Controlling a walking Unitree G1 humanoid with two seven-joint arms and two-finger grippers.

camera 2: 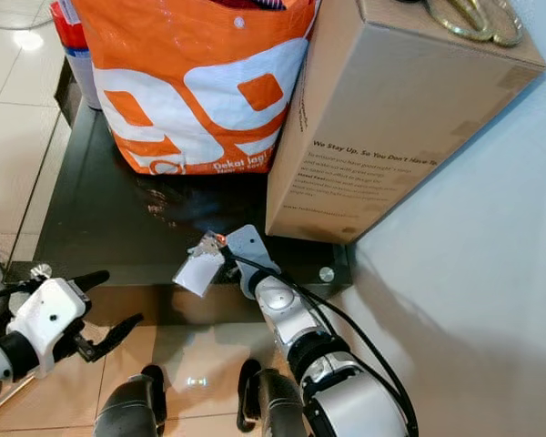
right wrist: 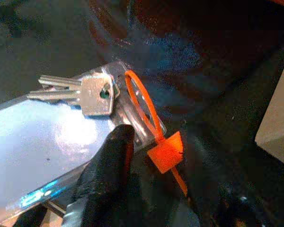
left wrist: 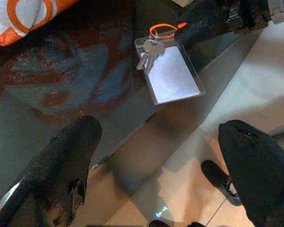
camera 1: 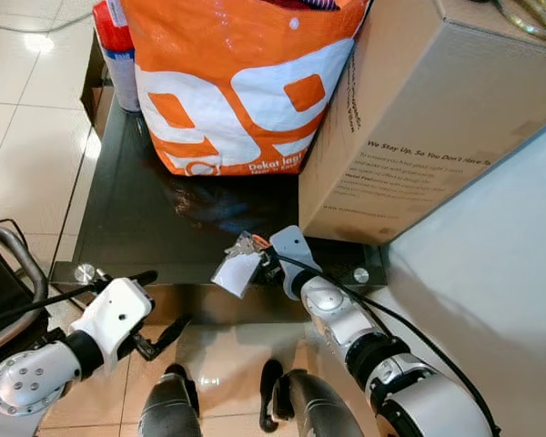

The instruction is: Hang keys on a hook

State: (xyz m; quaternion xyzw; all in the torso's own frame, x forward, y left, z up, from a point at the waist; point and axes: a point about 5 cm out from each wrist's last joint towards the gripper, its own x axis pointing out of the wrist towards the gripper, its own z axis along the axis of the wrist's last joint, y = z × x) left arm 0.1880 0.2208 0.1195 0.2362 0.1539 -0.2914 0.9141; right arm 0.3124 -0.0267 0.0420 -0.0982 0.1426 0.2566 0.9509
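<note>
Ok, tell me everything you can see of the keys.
The keys are two or so silver metal keys on a ring, joined to a clear plastic card sleeve and an orange zip tie. They lie on the sleeve over the dark glass table at its front edge, with the right gripper shut on the zip tie's tail.

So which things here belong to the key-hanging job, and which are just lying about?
Job: keys; card holder; orange tie; right end effector, holding them.
Lying about: orange bag; cardboard box; dark table; left end effector, idle.
</note>
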